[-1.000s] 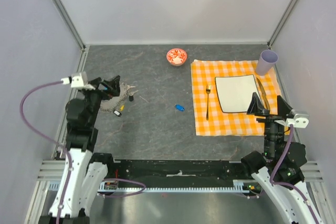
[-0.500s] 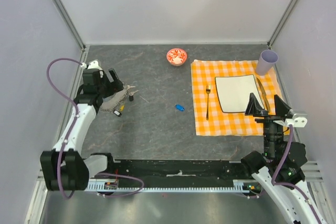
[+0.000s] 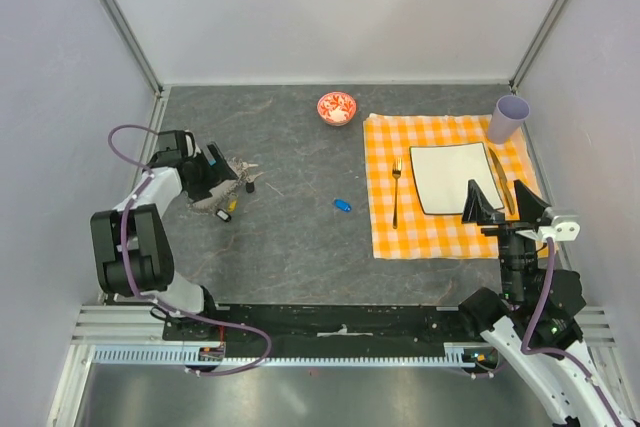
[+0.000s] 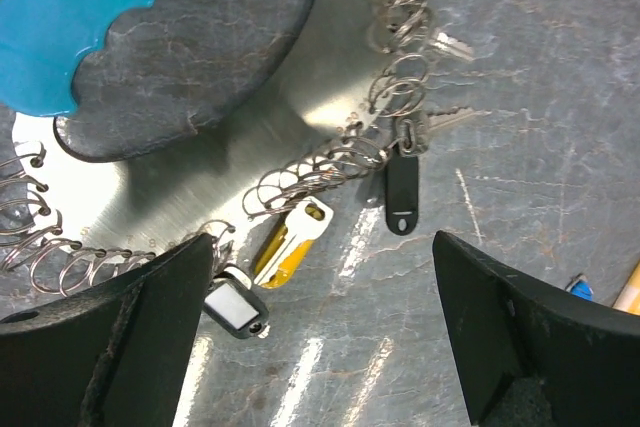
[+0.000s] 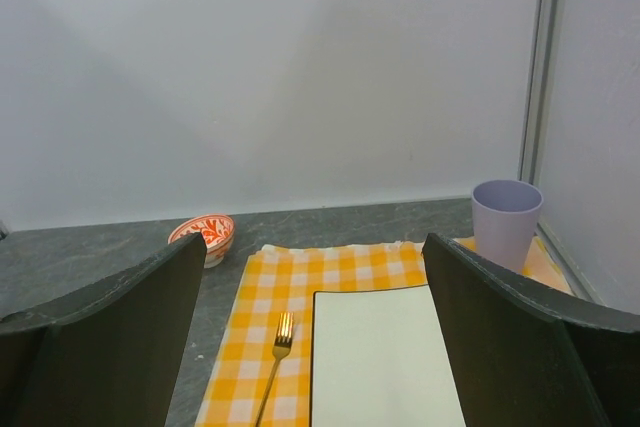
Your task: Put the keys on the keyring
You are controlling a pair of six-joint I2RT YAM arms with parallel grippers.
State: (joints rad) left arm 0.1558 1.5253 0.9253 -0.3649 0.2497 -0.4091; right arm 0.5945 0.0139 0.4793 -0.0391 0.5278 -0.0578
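The keyring (image 4: 330, 162), a flat silver metal piece with a light-blue handle and small wire rings, lies on the dark table at the left (image 3: 236, 171). Attached beside it are a yellow-headed key (image 4: 290, 242), a black-headed key (image 4: 400, 192), a black-and-white tag (image 4: 236, 307) and bare silver keys (image 4: 450, 117). My left gripper (image 4: 320, 357) is open and empty, just above the table next to this pile (image 3: 216, 179). A dark blue key (image 3: 341, 205) lies alone mid-table. My right gripper (image 3: 505, 209) is open and empty above the plate.
An orange checked cloth (image 3: 385, 232) at the right holds a white plate (image 3: 450, 179) and a fork (image 3: 396, 192). A lilac cup (image 3: 508, 119) stands at its far corner. A red-and-white bowl (image 3: 337, 108) sits at the back. The left wall is close to the left arm.
The left arm has folded down and its wrist dropped lower beside the key pile. The right gripper has drifted slightly left. The keys and keyring have not moved.
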